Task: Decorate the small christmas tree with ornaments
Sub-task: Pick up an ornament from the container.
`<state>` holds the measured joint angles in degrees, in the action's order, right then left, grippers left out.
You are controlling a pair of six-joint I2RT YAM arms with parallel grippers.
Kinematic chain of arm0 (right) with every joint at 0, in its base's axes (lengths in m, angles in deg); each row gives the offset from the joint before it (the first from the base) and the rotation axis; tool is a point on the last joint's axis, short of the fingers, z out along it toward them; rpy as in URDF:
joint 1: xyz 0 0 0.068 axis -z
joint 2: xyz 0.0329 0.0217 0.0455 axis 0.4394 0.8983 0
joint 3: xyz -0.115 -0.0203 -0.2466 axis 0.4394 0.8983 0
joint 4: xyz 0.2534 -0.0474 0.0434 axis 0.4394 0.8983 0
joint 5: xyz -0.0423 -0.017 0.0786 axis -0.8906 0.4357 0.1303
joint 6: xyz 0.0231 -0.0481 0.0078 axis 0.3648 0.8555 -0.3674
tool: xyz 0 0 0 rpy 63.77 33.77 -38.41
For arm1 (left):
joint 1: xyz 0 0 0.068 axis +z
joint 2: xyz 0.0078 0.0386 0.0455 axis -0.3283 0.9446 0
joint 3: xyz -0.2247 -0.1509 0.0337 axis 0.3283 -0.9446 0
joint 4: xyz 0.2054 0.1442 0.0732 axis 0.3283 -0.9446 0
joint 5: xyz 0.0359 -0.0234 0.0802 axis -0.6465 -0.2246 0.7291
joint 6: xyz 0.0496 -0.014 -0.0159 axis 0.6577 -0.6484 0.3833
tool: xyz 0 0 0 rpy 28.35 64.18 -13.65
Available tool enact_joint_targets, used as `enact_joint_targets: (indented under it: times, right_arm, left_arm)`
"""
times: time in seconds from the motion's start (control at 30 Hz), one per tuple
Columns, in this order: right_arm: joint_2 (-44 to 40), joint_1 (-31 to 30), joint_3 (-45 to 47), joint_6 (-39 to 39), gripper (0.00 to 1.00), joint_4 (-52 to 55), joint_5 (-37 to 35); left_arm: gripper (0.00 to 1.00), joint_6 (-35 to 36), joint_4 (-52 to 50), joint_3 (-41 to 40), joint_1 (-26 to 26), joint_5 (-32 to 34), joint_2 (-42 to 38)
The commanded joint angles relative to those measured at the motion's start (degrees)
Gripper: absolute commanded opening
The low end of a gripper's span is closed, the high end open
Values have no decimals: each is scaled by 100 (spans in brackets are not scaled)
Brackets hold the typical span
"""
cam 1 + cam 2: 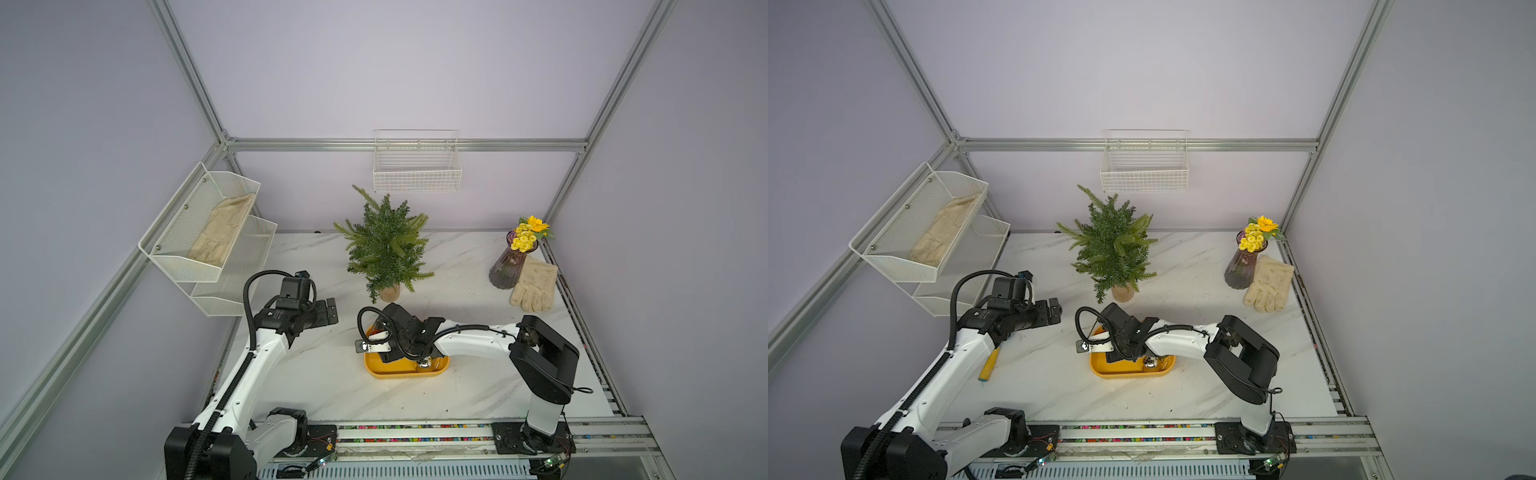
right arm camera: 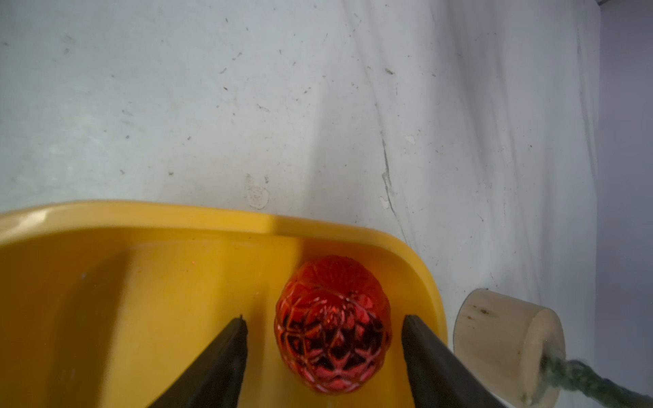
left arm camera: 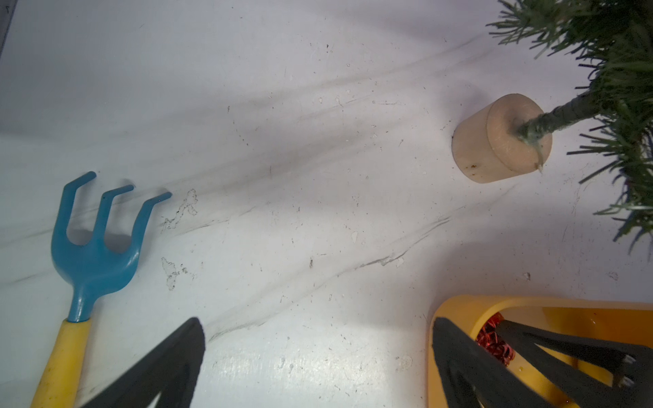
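Note:
The small christmas tree (image 1: 384,245) (image 1: 1113,245) stands at the back middle of the table on a tan base (image 3: 494,141) (image 2: 505,339). In front of it is a yellow tray (image 1: 399,371) (image 1: 1125,371) (image 2: 141,226). A faceted red ornament (image 2: 332,325) (image 3: 493,339) lies in the tray corner nearest the base. My right gripper (image 2: 324,318) is open around it, with a gap on each side. A shiny silver ornament (image 1: 424,365) (image 1: 1149,364) lies at the tray's right end. My left gripper (image 3: 317,321) (image 1: 330,309) hovers open and empty to the tray's left.
A blue hand rake with a yellow handle (image 3: 92,254) (image 1: 988,365) lies under the left arm. A purple vase of yellow flowers (image 1: 509,266) and a cream glove (image 1: 534,286) sit at the back right. A wire basket (image 1: 417,170) hangs on the back wall, mesh shelves (image 1: 208,232) on the left.

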<state>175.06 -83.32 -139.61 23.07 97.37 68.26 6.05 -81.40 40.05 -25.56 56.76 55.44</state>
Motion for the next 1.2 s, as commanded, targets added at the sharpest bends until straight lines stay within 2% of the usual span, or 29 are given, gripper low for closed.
enact_joint_targets:
  times: [0.0,0.4,0.77,1.0,1.17]
  right_arm:
    - [165,21,-193,222,71,239,91]
    - [599,48,-558,233,69,753,101]
    - [528,74,-607,167,60,780,99]
    - [265,116,-559,-214,58,824,303]
    - [-221,289,-444,-888,58,796,988]
  left_arm:
    - [100,80,49,307,40,-119,-22]
    - [100,86,45,285,42,-84,-29]
    - [100,88,47,287,42,-67,-12]
    - [100,87,50,285,42,-45,-12]
    - [100,79,50,285,42,-47,-12]
